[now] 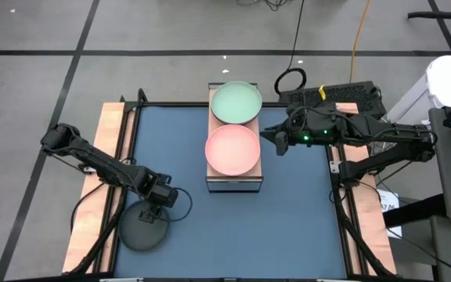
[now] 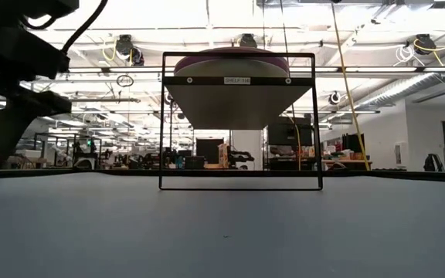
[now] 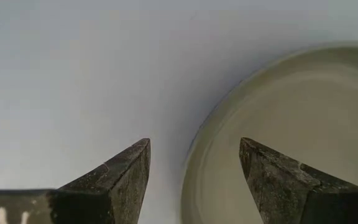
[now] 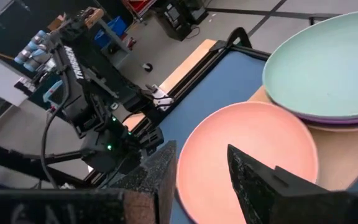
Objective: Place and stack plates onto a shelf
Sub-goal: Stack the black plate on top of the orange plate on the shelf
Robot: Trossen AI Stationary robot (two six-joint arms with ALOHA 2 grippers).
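Down at the near-left corner of the worktop [image 1: 288, 235], your left gripper [image 1: 160, 196] is hovering right over the far-right rim of the black plate [image 1: 142, 227]. The left wrist view is showing its jaws standing wide, with the rim curving up between them, one finger [image 3: 120, 183] outside over the mat and the other over the plate's inside. So the plate is lying just under and toward the near-left of the jaws; I'd say you're lined up for a rim pinch.

Your right gripper [image 1: 279, 139] is waiting beside the shelf [image 1: 235, 182], jaws partly apart and holding nothing, next to the pink plate [image 1: 232, 150]. The mint plate [image 1: 236, 103] is sitting behind it.
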